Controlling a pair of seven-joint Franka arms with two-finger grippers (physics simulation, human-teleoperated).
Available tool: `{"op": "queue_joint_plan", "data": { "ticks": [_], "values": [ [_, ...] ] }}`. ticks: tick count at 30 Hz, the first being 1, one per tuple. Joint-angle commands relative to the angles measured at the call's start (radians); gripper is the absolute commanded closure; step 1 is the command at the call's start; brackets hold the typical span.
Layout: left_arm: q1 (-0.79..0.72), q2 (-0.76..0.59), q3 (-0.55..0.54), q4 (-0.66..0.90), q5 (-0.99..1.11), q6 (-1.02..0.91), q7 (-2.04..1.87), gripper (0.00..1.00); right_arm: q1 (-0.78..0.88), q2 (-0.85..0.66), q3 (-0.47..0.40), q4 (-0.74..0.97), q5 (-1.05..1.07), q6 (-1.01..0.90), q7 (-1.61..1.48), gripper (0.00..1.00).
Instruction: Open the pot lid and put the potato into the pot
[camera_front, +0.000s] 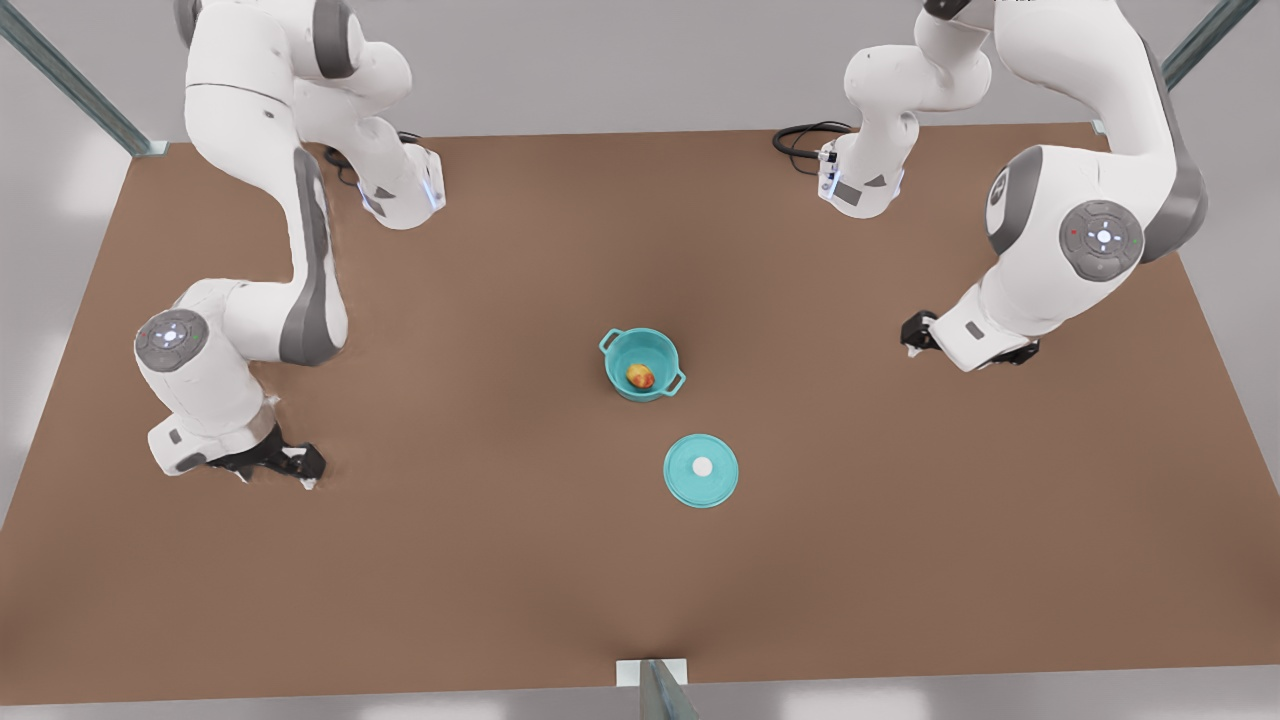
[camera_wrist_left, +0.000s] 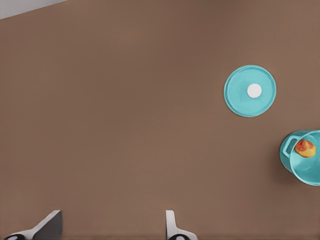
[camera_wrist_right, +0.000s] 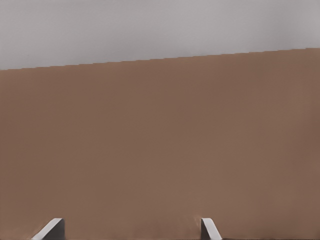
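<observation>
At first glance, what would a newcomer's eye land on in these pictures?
Mid-table, the open teal pot draws the eye, with the potato already lying inside it. The pot lid lies flat on the brown table just in front of the pot, apart from it, white knob up. Both arms wait far off with fingers apart and empty: the left gripper at the front view's right, the right gripper at its left.
</observation>
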Motion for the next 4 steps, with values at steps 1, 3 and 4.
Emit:
{"op": "queue_joint_plan", "data": {
  "ticks": [1, 3, 4],
  "values": [
    [0.008, 0.008, 0.002, 0.000, -0.015, -0.001, 0.004, 0.00, -0.228, 0.004, 0.163, 0.059, -0.007, -0.239, -0.633, 0.00],
    [0.028, 0.008, 0.000, 0.000, -0.038, 0.003, 0.004, 0.00, -0.444, 0.013, 0.430, 0.093, -0.073, -0.329, -0.485, 0.00],
    [0.033, 0.009, 0.002, 0.000, -0.049, 0.006, 0.010, 0.00, -0.437, 0.015, 0.432, 0.085, -0.074, -0.369, -0.370, 0.00]
  ]
}}
